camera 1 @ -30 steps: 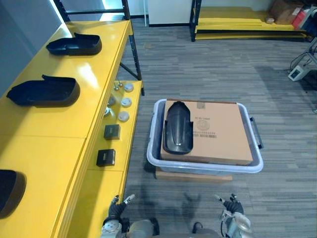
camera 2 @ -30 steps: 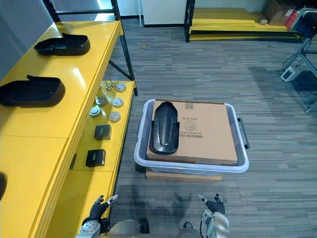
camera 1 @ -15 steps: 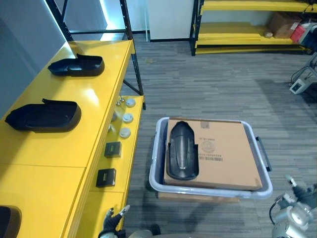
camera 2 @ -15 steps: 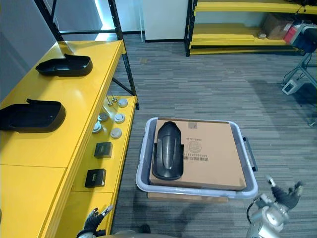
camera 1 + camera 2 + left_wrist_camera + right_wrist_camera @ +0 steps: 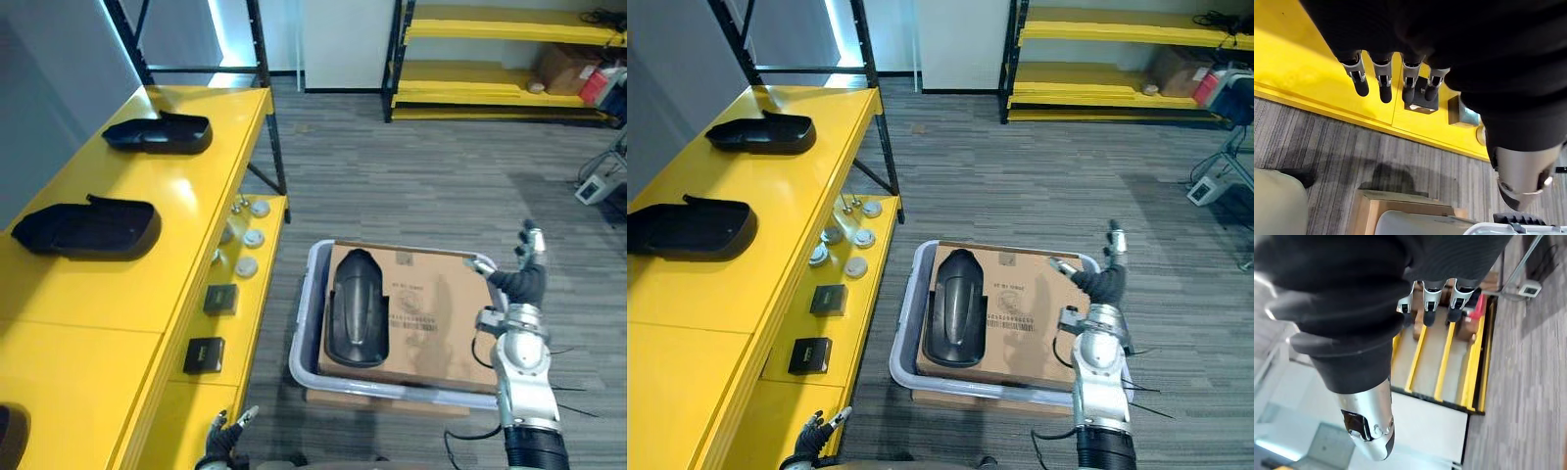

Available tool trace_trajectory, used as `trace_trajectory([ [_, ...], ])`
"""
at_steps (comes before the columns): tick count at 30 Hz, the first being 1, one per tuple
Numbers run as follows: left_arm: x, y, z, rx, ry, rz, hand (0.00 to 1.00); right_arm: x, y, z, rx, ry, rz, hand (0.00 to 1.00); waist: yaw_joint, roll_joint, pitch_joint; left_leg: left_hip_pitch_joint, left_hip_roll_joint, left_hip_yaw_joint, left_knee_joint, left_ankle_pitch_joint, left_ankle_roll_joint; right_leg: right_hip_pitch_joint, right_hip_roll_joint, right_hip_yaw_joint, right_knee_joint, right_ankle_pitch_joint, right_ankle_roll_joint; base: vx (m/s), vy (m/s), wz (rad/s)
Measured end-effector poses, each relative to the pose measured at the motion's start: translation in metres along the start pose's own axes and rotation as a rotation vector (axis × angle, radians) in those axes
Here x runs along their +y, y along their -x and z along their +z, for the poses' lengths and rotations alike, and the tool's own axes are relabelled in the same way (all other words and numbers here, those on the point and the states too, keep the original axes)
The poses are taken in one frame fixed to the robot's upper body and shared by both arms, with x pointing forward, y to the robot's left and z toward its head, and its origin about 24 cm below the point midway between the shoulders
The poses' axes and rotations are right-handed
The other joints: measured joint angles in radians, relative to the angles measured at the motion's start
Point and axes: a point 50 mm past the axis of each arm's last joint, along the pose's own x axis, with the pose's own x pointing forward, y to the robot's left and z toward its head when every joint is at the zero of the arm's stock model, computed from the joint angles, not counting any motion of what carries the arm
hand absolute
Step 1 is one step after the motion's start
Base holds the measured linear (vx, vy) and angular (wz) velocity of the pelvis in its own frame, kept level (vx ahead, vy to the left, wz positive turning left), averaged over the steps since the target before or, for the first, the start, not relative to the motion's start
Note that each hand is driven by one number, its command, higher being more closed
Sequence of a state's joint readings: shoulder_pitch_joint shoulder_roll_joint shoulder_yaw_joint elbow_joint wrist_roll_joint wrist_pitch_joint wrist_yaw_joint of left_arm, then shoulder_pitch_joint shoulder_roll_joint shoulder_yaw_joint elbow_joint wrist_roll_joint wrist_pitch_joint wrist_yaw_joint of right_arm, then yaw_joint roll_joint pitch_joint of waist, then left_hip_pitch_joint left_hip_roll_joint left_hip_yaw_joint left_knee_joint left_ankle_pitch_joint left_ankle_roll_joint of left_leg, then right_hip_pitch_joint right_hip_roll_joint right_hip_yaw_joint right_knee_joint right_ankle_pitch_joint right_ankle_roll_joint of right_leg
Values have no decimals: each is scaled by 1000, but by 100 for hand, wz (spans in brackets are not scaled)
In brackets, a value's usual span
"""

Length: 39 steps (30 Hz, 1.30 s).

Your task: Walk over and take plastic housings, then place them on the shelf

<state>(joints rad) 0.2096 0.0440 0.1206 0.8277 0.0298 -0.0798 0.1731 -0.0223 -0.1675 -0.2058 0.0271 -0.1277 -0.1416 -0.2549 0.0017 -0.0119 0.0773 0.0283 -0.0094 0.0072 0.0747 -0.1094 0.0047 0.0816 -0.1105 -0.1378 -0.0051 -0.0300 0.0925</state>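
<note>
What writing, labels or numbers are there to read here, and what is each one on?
Brown cardboard box: a round stamp, lines of print and a barcode-like strip, all too small to read.
Two small black boxes on the lower yellow shelf: any label is too blurred to read.
Black plastic housing on the cardboard box: no writing visible.
Nothing can be quoted.
</note>
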Motion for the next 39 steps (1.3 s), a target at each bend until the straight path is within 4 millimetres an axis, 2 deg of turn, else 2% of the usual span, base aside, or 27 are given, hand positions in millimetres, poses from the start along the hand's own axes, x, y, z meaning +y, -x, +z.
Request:
trace_trajectory([
  [2, 0, -2, 4, -12, -3, -1, 0, 18, 8, -12, 59, 67, 78, 0, 14, -10, 5, -6, -15, -9, -1, 6, 9, -1, -13, -12, -3, -1, 1, -62, 37, 12],
  [5, -2, -2, 4, -12, -7, -6, 0, 28, 15, -28, 137, 117, 124, 0, 13, -9, 5, -30, -39, -38, -5, 21, 23, -10, -35, -48, -3, -8, 12, -44, 46, 33],
  [8, -2, -2, 7, -22, -9, -8, 0, 40, 24, -53, 254, 199, 202, 0, 18, -12, 8, -53, -52, -59, -4, 30, 30, -23, -45, -60, -2, -6, 15, -4, 53, 22],
  [10, -1, -3, 8, -26, -15, -8, 0, 50, 26, -58, 292, 213, 228, 0, 20, -13, 9, -60, -55, -62, -1, 30, 30, -29, -46, -67, -2, -6, 16, 18, 28, 6],
  [16, -6, -5, 18, -60, -25, -23, 0, 59, 25, -68, 368, 259, 190, 0, 31, -22, 47, -91, -61, -90, 14, 30, 31, -37, -50, -97, -2, -2, 21, 11, 18, 16],
  [17, -7, -5, 22, -73, -25, -26, 0, 56, 25, -70, 387, 263, 151, 0, 41, -23, 57, -91, -62, -90, 14, 30, 30, -37, -51, -101, -2, -1, 21, 4, 10, 5],
  [25, -9, -6, 29, -98, -23, -12, 0, 45, 12, -69, 422, 245, -33, 0, 42, -13, 101, -112, -65, -93, 14, 30, 30, -55, -54, -104, -2, 1, 24, 1, 13, 1],
  [29, -11, -7, 33, -110, -23, -14, 0, 51, 5, -70, 447, 238, -30, 0, 43, -9, 123, -127, -64, -88, 15, 30, 30, -73, -54, -102, -3, 9, 25, -8, 18, -4],
  [34, -12, -8, 39, -126, -22, -19, 0, 67, 1, -80, 533, 266, 30, 0, 49, -3, 153, -139, -65, -88, 23, 30, 30, -74, -53, -103, -18, 33, 28, -4, 41, 1],
  [35, -13, -8, 40, -131, -21, -21, 0, 69, -3, -78, 527, 279, 34, 100, 51, -3, 164, -142, -65, -89, 28, 30, 30, -75, -53, -104, -18, 40, 26, -24, 32, 1],
  [39, -17, -9, 46, -151, -36, -38, 0, 65, -23, -74, 508, 327, 36, 100, 68, -5, 178, -157, -66, -87, 34, 30, 30, -89, -53, -106, -18, 54, 22, -42, 42, -3],
])
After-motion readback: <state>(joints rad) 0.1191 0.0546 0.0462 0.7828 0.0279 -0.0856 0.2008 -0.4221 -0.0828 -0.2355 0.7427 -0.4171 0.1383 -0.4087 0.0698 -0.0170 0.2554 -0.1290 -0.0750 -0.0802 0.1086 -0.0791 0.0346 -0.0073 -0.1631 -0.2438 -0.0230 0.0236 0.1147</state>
